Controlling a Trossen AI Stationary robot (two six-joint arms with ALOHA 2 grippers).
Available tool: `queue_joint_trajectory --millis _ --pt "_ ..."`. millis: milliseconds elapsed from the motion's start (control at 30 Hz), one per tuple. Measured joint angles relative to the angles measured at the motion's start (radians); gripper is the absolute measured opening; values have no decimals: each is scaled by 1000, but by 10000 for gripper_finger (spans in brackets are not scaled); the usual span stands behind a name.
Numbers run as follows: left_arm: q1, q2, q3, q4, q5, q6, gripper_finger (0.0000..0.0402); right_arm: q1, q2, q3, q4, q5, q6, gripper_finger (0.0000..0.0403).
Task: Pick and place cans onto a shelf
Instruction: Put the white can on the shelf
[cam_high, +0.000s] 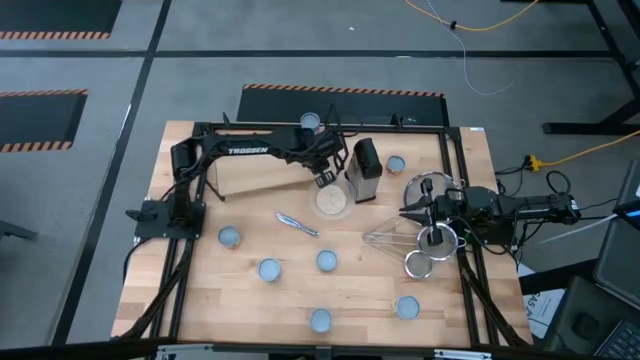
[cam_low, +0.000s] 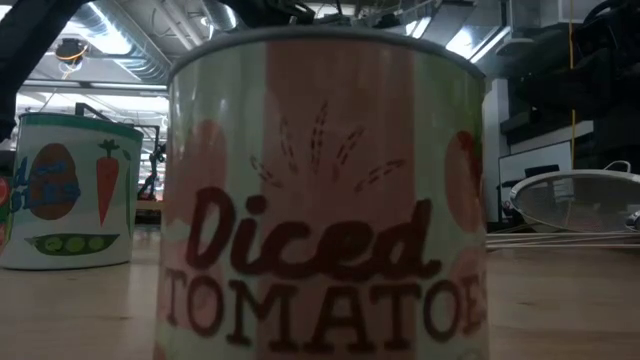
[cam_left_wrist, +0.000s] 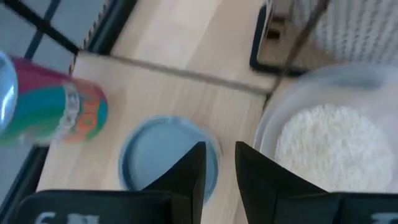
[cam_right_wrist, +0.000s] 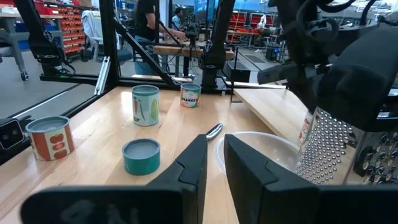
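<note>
The cans lie scattered. One with a blue-grey top (cam_left_wrist: 166, 152) stands on the shelf (cam_high: 262, 178), the pale board at the far side of the desk (cam_high: 250, 310), right under the left gripper (cam_high: 325, 180). In the left wrist view another can with a colourful label (cam_left_wrist: 59, 109) stands near the shelf's corner, possibly just off it. The left fingers (cam_left_wrist: 189, 171) are a little apart over the rim of the can below them; I cannot tell whether they grip it or have let go.

Most of the work looks undone. Five cans stand on the open desk nearer me: one at the left (cam_high: 229, 237), two mid-desk (cam_high: 269, 270) (cam_high: 326, 261), and two by the near edge (cam_high: 319, 320) (cam_high: 407, 307). Another (cam_high: 396, 165) stands to the right of the grater (cam_high: 366, 170).

The right gripper (cam_high: 432, 215) waits at the right side over the strainers (cam_high: 428, 245), fingers (cam_right_wrist: 193, 165) nearly together with nothing between them.

The shelf's left stretch looks free. Around the left gripper it is crowded: the whitish bowl (cam_high: 333, 201) and grater sit just beside the shelf's end, and a spoon (cam_high: 296, 222) lies close in front. The front cans have open desk around them, though two stand close to the near edge.
</note>
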Motion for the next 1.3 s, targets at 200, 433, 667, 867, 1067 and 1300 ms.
queue_joint_trajectory --millis 200,433,667,867,1067,1300 --pt "-35 -68 2 -27 3 -2 78 0 0 0 0 0 0 61" --pt "-157 -197 2 -130 84 -129 78 0 14 0 3 0 0 61" --pt "-352 -285 3 -213 120 -319 78 0 16 0 0 0 -1 61" --pt "-549 -296 3 -326 130 -460 78 0 16 0 0 0 0 61" --pt "-734 -275 1 -390 126 -558 78 0 16 0 0 0 0 61" --pt "-887 -245 5 -370 66 -597 78 0 16 0 0 0 0 61"
